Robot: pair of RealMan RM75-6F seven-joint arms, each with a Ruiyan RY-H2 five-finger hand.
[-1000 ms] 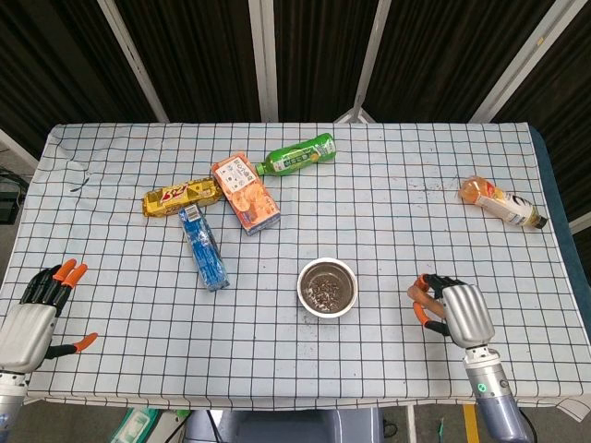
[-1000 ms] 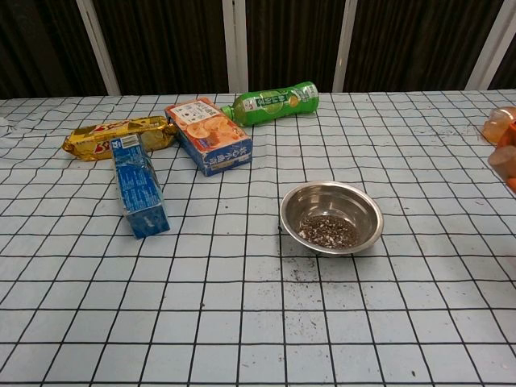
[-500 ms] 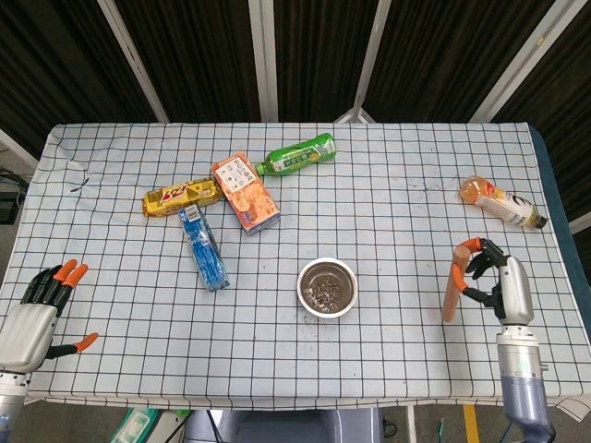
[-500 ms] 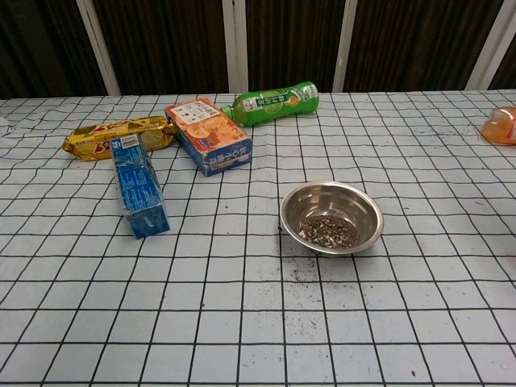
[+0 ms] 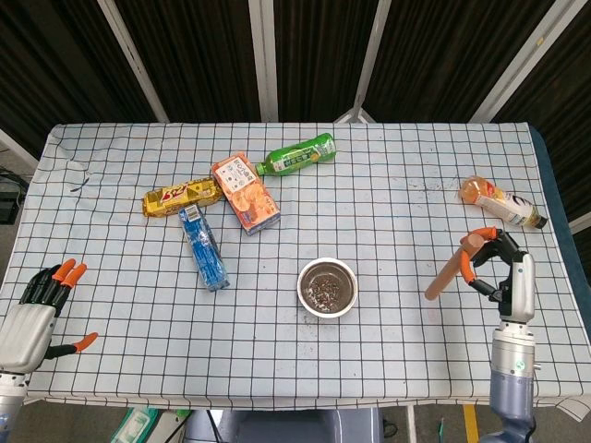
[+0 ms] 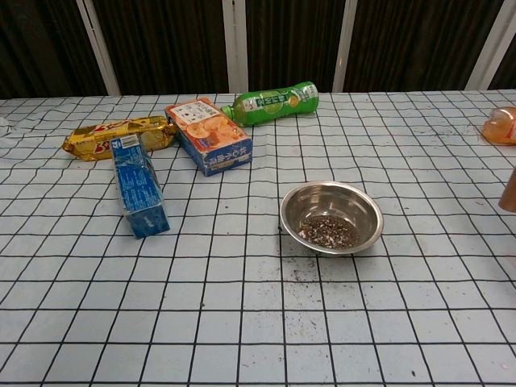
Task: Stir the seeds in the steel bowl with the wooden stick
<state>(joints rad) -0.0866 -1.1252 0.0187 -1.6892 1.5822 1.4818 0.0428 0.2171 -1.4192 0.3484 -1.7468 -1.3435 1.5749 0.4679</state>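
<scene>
The steel bowl sits near the table's middle with dark seeds in its bottom. My right hand is raised at the right side of the table and grips the wooden stick, which slants down-left toward the bowl but ends well short of it. The stick's tip just shows at the right edge of the chest view. My left hand hovers above the near left corner, fingers spread, holding nothing.
A blue packet, an orange carton, a yellow snack bar and a green bottle lie left and behind the bowl. An orange-drink bottle lies at the far right, just behind my right hand.
My right hand has lifted the stick off the table and moved right and back, tilting the stick from near upright to a slant toward the bowl. The left hand is unmoved.
</scene>
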